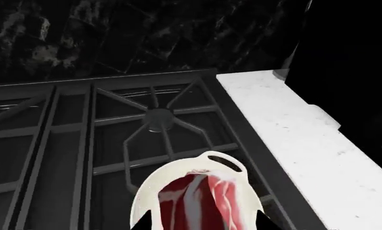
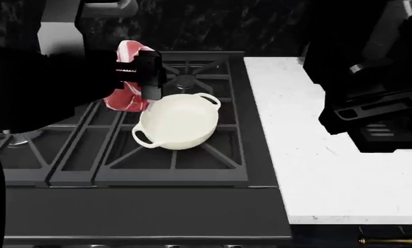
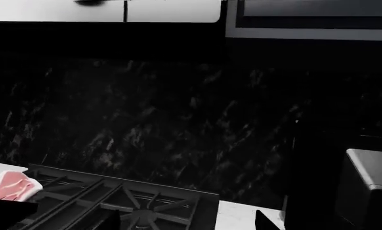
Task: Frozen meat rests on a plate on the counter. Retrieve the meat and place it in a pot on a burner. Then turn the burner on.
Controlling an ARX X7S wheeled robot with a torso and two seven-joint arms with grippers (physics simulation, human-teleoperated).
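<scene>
Over the stove's left-centre, left pincer [image 2: 140,77] grips the meat [image 2: 125,98], hanging beside the pot [image 2: 178,121] rim. Released here, steak prob. misses, lands on grate. Right pincer: empty.

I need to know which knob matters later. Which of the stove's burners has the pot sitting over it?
The front right burner, nearest the counter: the pot sits on its grate. The burner behind it is bare.

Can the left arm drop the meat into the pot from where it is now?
Probably not. The left gripper holds the meat just beside the pot, above its rim. The pot is open and empty, and nothing stands between them.
</scene>
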